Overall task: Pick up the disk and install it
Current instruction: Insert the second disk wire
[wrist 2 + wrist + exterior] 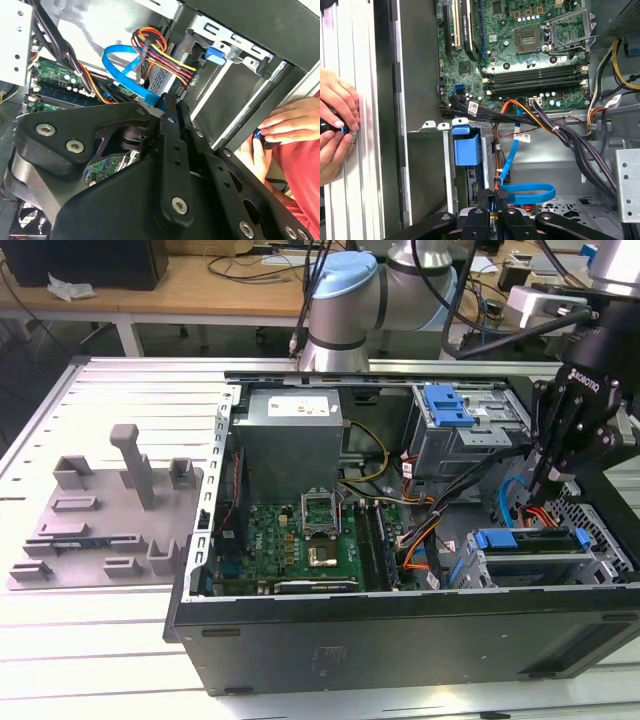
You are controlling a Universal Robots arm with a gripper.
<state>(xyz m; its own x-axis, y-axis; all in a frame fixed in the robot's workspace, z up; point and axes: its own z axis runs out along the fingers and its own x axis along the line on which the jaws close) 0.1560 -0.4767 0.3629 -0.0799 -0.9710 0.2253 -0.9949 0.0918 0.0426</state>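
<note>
Far left, tray: lying outside the case, well apart from the work.
Centre, case: standing open, with cables crowding the way toward the bay.
Lower right, disk: sitting in its cage, blue rail showing.
Right, gripper: hanging near above the disk, jaws pinching together on what looks like the blue cable.
Doing it well: probably pressing squarely on the rail end and staying clear of the other cables.
</note>
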